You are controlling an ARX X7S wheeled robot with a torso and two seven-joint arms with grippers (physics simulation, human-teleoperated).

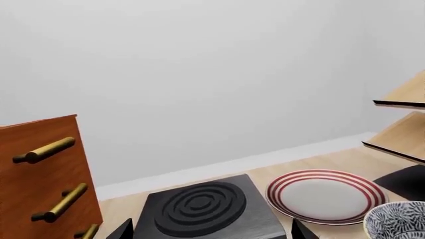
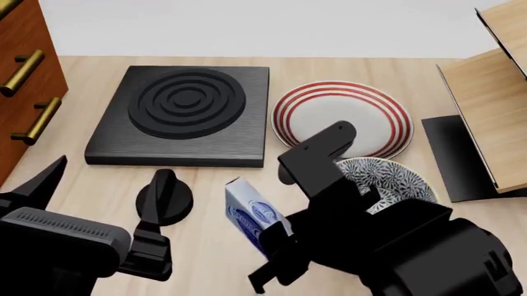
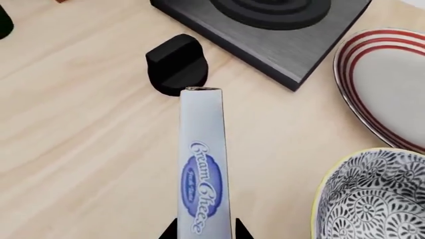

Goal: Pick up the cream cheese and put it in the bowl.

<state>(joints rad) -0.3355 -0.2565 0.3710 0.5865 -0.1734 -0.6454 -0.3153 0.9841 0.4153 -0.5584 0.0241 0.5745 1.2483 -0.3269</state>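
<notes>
The cream cheese (image 2: 249, 217) is a silver-grey box with a blue oval logo, held on edge just left of the bowl (image 2: 394, 176). My right gripper (image 2: 276, 254) is shut on it. In the right wrist view the box (image 3: 202, 174) sticks out from between the two fingers of the right gripper (image 3: 204, 230), with the patterned bowl (image 3: 371, 199) beside it. My left gripper (image 2: 103, 203) is open and empty at the near left. In the left wrist view its fingertips (image 1: 123, 230) stand wide apart, and the bowl's rim (image 1: 398, 221) shows at the edge.
A black burner block (image 2: 185, 114) and its black knob (image 2: 165, 197) lie left of the box. A red-striped plate (image 2: 342, 117) sits behind the bowl. A wooden drawer cabinet (image 2: 21, 80) stands at far left. A wooden shelf (image 2: 494, 92) and black mat (image 2: 453, 154) are at right.
</notes>
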